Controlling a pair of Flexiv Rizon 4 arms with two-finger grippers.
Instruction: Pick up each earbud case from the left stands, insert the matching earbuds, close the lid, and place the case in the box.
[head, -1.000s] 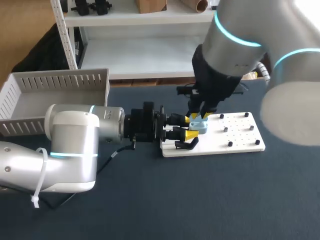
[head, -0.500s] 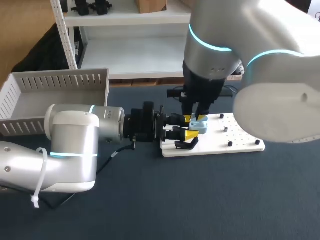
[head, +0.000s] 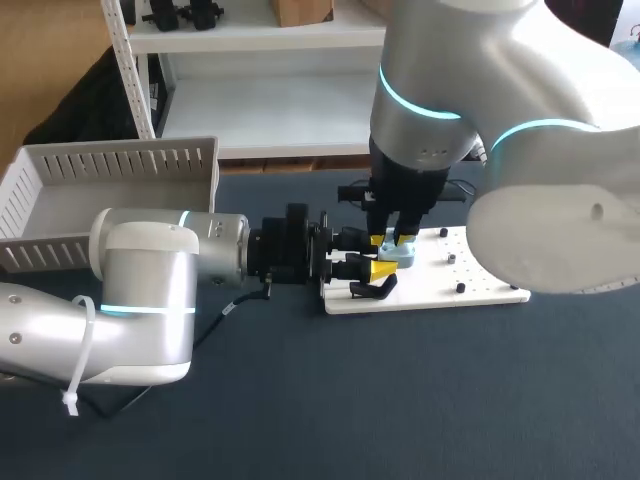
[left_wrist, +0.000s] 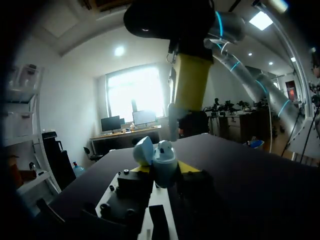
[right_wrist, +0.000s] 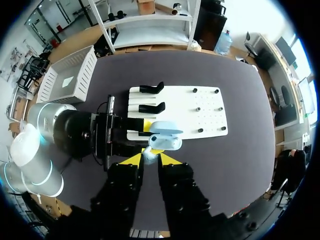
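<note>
My left gripper (head: 372, 262) reaches in level from the left, shut on a light blue earbud case (head: 401, 250) whose lid stands open. It holds the case over the left end of the white peg board (head: 470, 280). In the left wrist view the case (left_wrist: 165, 159) sits between the yellow tips of that gripper (left_wrist: 165, 170), lid (left_wrist: 144, 150) tipped back. My right gripper (head: 391, 239) points straight down just above the case. In the right wrist view the right gripper (right_wrist: 150, 160) is shut on a small pale earbud (right_wrist: 149, 155), right beside the open case (right_wrist: 167, 142).
Three black stands (right_wrist: 151, 89) sit on the board's left end, and several small black pegs (right_wrist: 198, 108) dot its right half. A grey slatted box (head: 110, 165) stands at the table's back left. The dark tabletop (head: 420, 400) lies in front of the board.
My right arm has swung left, and its gripper has shifted slightly left over the open case. My left arm and the case have kept still.
</note>
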